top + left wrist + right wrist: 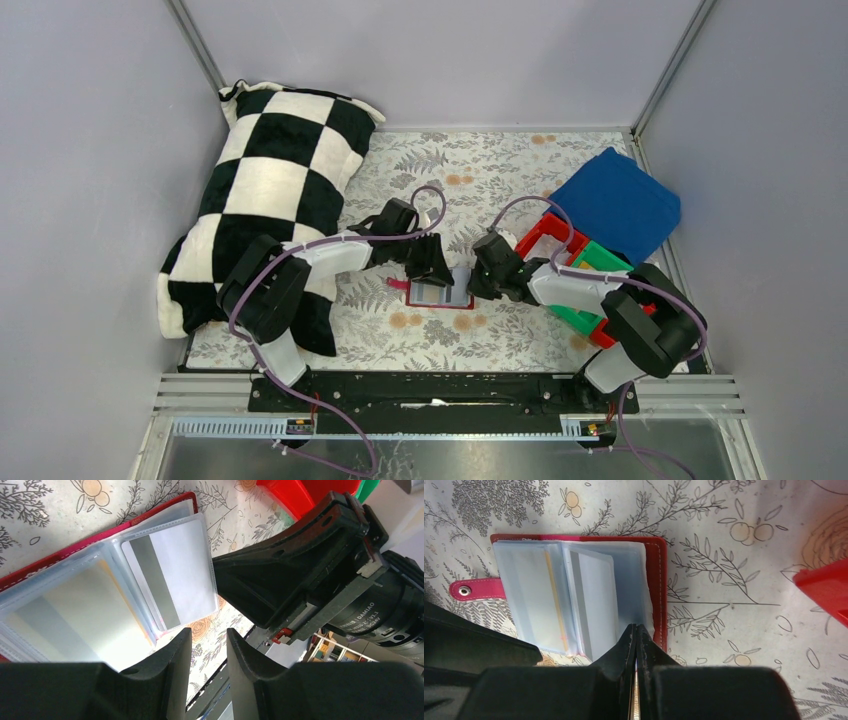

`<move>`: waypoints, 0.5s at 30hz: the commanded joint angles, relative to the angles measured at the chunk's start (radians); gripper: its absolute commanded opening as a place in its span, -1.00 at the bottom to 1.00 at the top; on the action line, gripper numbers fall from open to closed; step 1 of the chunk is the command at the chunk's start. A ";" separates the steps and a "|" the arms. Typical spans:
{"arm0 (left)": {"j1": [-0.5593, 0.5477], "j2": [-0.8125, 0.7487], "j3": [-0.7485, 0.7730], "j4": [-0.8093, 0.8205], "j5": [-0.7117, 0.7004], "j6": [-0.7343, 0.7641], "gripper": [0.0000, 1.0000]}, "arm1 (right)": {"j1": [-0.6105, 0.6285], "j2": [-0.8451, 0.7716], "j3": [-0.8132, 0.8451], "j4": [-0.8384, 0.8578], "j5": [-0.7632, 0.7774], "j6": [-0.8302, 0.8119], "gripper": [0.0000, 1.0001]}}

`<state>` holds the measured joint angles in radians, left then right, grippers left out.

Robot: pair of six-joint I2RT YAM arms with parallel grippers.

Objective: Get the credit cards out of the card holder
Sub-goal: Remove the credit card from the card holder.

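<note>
**Card holder open on the counter, cards not yet out**

The card holder (pixel 440 294) lies flat and open on the flowered counter (pixel 500 160) between the two tools, with the credit cards (pixel 172 565) in its clear sleeves (pixel 594 595). The right tool (pixel 636 627) is closed tight with its tips at the sleeves' near edge; whether it pinches a leaf I cannot tell. The left tool (pixel 209 635) stands partly open and empty, just off the holder's edge. A good pull probably needs the right tool pinning the holder down while the left nips one card's exposed edge and slides it flat along the sleeve. The tools nearly touch, so room is tight. There is bare counter nearer the arms, while the red bin (pixel 548 238) crowds the right and the checkered pillow (pixel 270 190) the left.
</note>
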<state>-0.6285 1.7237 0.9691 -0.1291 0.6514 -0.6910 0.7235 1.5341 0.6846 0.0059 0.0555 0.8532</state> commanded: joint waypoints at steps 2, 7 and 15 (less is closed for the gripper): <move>0.002 -0.008 0.001 0.042 -0.040 -0.037 -0.28 | -0.012 -0.077 0.001 -0.092 0.032 -0.025 -1.00; 0.003 0.018 0.000 0.049 -0.057 -0.049 -0.29 | -0.011 -0.146 0.030 -0.152 0.106 -0.025 -1.00; 0.006 0.027 0.003 0.027 -0.071 -0.032 -0.30 | -0.011 -0.139 0.040 -0.105 0.038 -0.052 -0.99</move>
<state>-0.6285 1.7512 0.9680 -0.1196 0.5991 -0.7341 0.7177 1.3830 0.6907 -0.1215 0.1127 0.8227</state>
